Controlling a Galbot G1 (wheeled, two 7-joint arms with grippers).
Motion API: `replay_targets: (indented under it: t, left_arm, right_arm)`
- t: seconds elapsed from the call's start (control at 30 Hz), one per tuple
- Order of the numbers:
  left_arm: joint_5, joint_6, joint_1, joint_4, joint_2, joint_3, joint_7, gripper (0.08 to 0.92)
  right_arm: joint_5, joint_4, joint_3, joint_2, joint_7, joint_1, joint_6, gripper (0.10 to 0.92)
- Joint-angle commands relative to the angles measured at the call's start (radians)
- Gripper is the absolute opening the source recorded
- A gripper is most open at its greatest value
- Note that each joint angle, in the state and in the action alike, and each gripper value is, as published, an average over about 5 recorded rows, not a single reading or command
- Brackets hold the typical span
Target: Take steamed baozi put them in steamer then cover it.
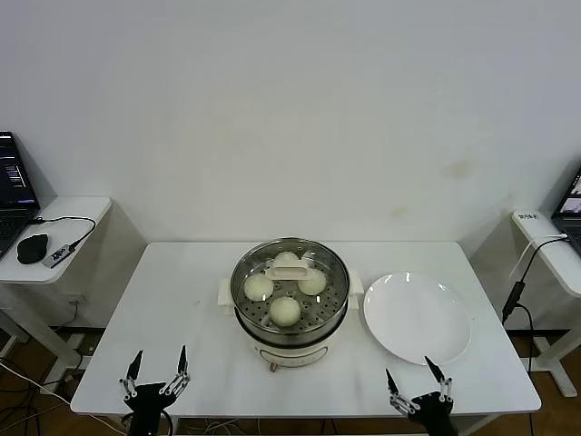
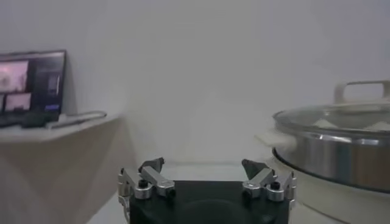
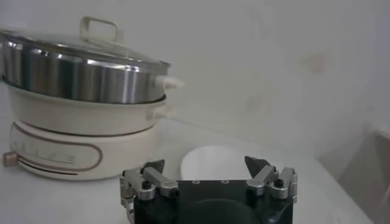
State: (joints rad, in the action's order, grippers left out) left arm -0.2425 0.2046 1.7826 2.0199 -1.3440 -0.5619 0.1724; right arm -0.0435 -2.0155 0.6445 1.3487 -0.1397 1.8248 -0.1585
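Observation:
The steamer (image 1: 290, 329) stands in the middle of the white table, steel pot on a cream-white base. Several baozi (image 1: 285, 310) lie inside it on the perforated tray. The glass cover (image 1: 331, 272) sits on the pot, its cream-white bar handle (image 1: 296, 266) on top. The steamer also shows in the left wrist view (image 2: 341, 152) and the right wrist view (image 3: 79, 79). My left gripper (image 1: 158, 368) is open and empty at the table's front left edge. My right gripper (image 1: 417, 380) is open and empty at the front right edge.
A flat white plate (image 1: 417, 318) lies right of the steamer, bare; it also shows in the right wrist view (image 3: 213, 163). Side desks stand at both sides, the left one with a laptop (image 1: 13, 195) and a mouse (image 1: 33, 247). A cable hangs at the right.

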Motion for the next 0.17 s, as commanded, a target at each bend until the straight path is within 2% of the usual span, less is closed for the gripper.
replay_targets:
  t: [0.03, 0.17]
  left_arm:
    - [-0.085, 0.007, 0.023, -0.018, -0.005, -0.008, -0.004, 0.823]
    - [-0.085, 0.0, 0.032, -0.012, -0.002, -0.007, -0.006, 0.823]
  right_arm:
    - [-0.008, -0.027, -0.036, -0.017, 0.015, 0.018, 0.03, 0.823]
    - [0.005, -0.028, -0.048, -0.012, 0.021, 0.016, 0.032, 0.823]
